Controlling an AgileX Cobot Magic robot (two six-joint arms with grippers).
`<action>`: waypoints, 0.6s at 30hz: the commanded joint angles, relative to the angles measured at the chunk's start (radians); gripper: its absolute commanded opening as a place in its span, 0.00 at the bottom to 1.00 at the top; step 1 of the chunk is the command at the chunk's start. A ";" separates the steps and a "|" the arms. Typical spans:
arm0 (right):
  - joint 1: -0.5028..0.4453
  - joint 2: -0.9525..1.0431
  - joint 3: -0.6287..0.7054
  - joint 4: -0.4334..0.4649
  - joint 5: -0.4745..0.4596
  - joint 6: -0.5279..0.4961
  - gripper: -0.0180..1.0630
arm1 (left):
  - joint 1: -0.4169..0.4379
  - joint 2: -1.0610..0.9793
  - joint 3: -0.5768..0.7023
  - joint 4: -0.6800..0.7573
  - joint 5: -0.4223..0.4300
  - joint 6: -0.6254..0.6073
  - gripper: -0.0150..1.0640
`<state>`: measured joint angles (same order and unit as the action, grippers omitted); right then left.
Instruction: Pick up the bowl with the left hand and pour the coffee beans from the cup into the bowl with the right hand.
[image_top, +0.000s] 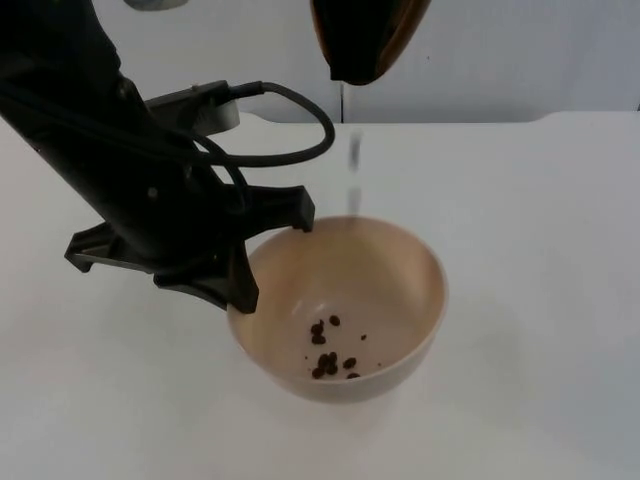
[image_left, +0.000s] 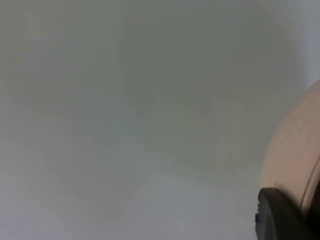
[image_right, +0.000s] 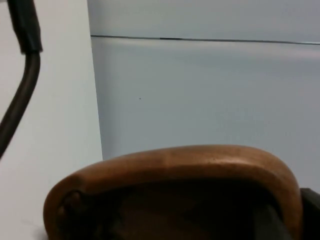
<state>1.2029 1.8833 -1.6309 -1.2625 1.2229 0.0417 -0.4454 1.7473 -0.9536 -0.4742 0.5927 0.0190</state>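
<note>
Coffee beans (image_top: 331, 352) gather in the bowl (image_top: 400, 270) our left end effector (image_top: 262, 262) clamps; right end effector's grip on the tipped cup (image_top: 368, 38) we cannot tell; we pour slowly.

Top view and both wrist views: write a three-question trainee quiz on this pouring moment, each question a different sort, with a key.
1. True or false: the left gripper grips the rim of the cream bowl.
2. Multiple choice: where is the brown cup? A) upright on the table B) tipped above the bowl C) lying inside the bowl
3. Short answer: what lies on the bowl's bottom?

Key
1. True. Its fingers clamp the rim on the bowl's left side.
2. B. A streak of falling beans shows between cup and bowl.
3. A small cluster of coffee beans.
</note>
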 joint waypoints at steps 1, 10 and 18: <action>0.007 -0.005 0.000 -0.025 -0.002 -0.008 0.02 | 0.000 -0.012 0.004 -0.019 -0.004 0.001 0.01; 0.007 -0.005 0.000 -0.025 -0.002 -0.010 0.02 | 0.000 -0.012 0.004 -0.021 -0.004 0.001 0.01; 0.007 -0.005 0.000 -0.023 -0.002 -0.013 0.02 | 0.000 -0.012 0.004 -0.021 -0.004 0.001 0.01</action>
<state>1.2029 1.8851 -1.6309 -1.2683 1.2229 0.0324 -0.4454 1.7473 -0.9536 -0.4742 0.5906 0.0190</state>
